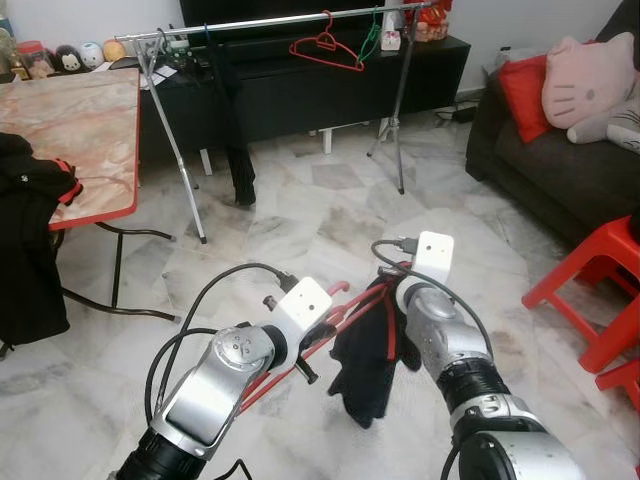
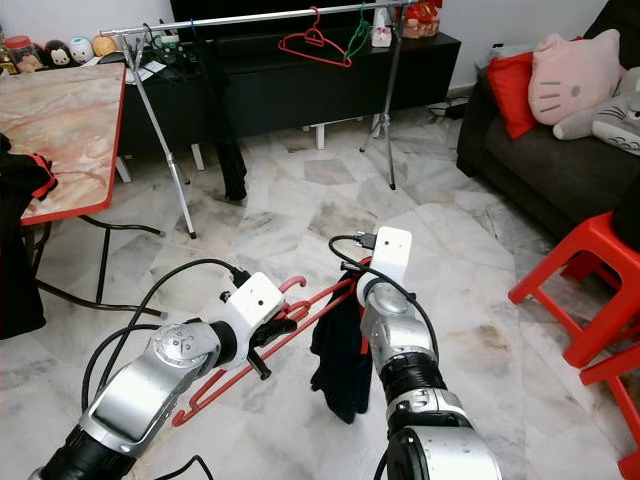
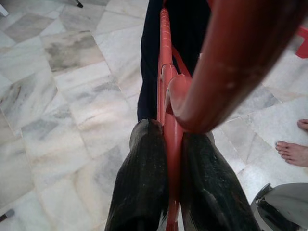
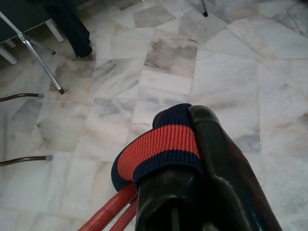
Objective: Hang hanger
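My left gripper (image 3: 167, 144) is shut on a bar of a red plastic hanger (image 1: 312, 345), held low over the floor in front of me. A dark garment (image 1: 365, 375) with a navy and red ribbed edge (image 4: 161, 144) drapes over the hanger's right end. My right gripper (image 4: 192, 125) is shut on that ribbed edge, close beside the hanger. Far ahead stands a silver clothes rack (image 1: 270, 22). On its rail hang a red hanger (image 1: 325, 46), a green hanger (image 1: 372, 35) and a dark garment (image 1: 236, 140).
A red-edged table (image 1: 85, 130) with black clothing (image 1: 25, 240) on its near end stands at the left. A dark sofa (image 1: 570, 175) and red stools (image 1: 600, 275) are at the right. A black cabinet (image 1: 300, 85) sits behind the rack. A person's bare foot (image 3: 292, 152) is nearby.
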